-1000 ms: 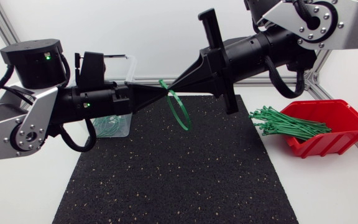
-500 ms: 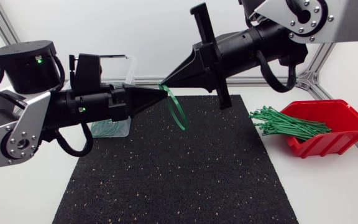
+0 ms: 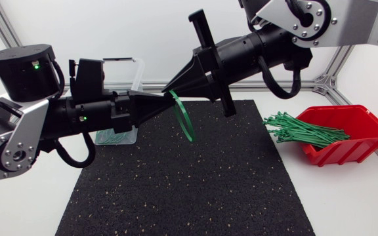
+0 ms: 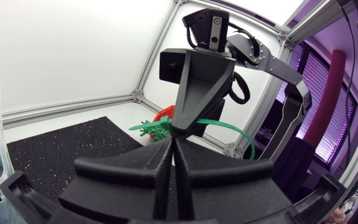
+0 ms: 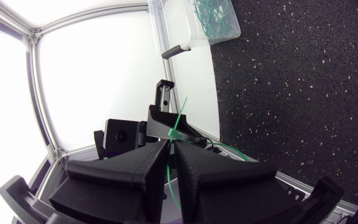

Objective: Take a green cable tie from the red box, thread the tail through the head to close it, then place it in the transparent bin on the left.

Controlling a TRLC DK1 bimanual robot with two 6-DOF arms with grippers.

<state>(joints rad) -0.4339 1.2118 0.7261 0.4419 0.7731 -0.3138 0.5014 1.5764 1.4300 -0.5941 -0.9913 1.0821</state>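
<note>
The green cable tie (image 3: pixel 186 119) is up in the air over the black mat (image 3: pixel 189 190). It is bent into a round loop that hangs down from the spot where the two grippers meet tip to tip. The left gripper (image 3: pixel 163 99) has its jaws pressed together on the top of the loop. The right gripper (image 3: pixel 167 89) pinches the thin tail with its jaws almost touching, so both are clamped on the tie. The tie looks very light. It is a thin, flat plastic strip, smooth and bendy, and it would probably stay closed if let go. It may slip, so a firm pinch near the little head, where the strip crosses, seems the best hold. The grippers are hard, dull black wedges. The mat is rough with tiny pale specks. Many more green ties (image 3: pixel 300 129) lie in a messy bunch in the shiny red box (image 3: pixel 366 141) on the right. The transparent bin (image 3: pixel 138 78) on the left is clear plastic with a few ties inside.
</note>
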